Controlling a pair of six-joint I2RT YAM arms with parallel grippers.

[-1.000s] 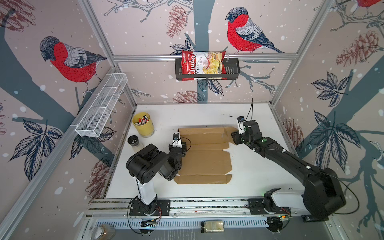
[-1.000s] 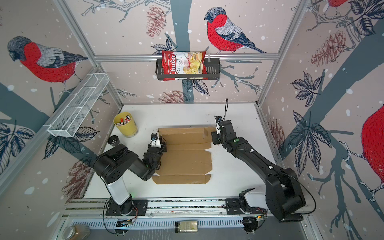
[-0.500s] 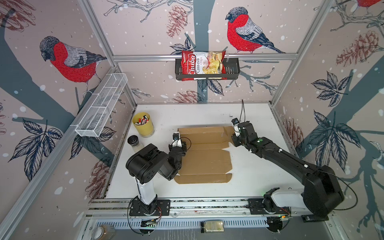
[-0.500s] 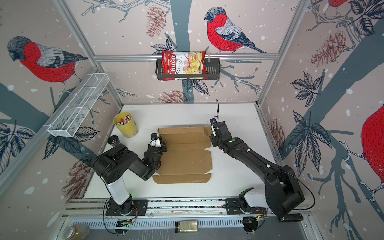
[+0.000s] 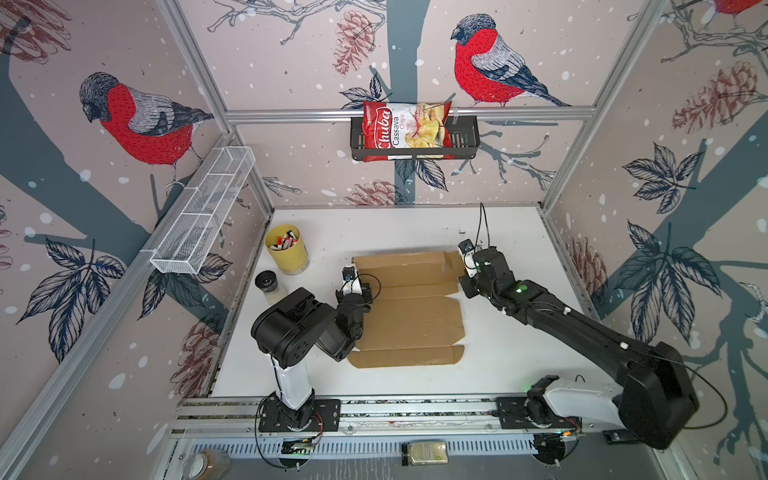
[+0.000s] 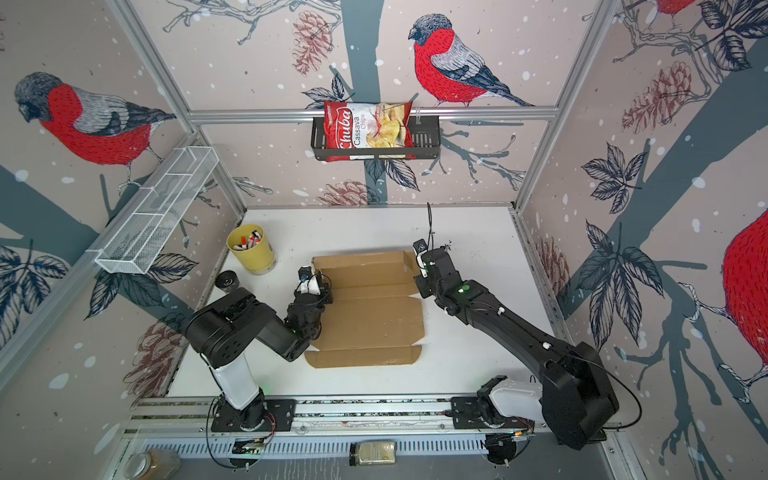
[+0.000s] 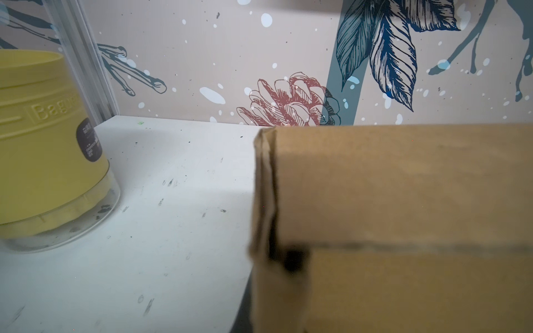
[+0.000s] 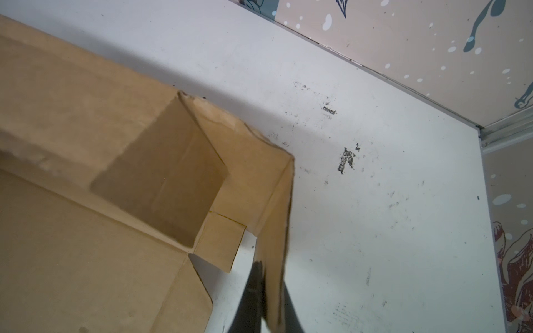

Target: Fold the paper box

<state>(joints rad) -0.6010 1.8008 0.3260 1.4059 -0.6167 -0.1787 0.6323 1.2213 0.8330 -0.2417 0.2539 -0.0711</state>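
Evidently light, stiff yet crease-prone, the paper box (image 5: 409, 316) lies with its base on the desk (image 5: 498, 353) and its back wall folded up, best taken by its thin side flaps: our right hand (image 8: 269, 288) pinches the raised far-right flap, while our left hand (image 5: 353, 286) sits closed at the left edge.

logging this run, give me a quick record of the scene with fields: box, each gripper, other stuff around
box: cardboard box, base on the white table, back wall folded up; its far right corner flap stands up
left gripper: left gripper shut, at the box's left edge; cannot tell if it grips
right gripper: right gripper shut on the raised corner flap
beside the box: yellow cup of markers and a dark-lidded jar, both to its left
back wall: chip bag in a black basket
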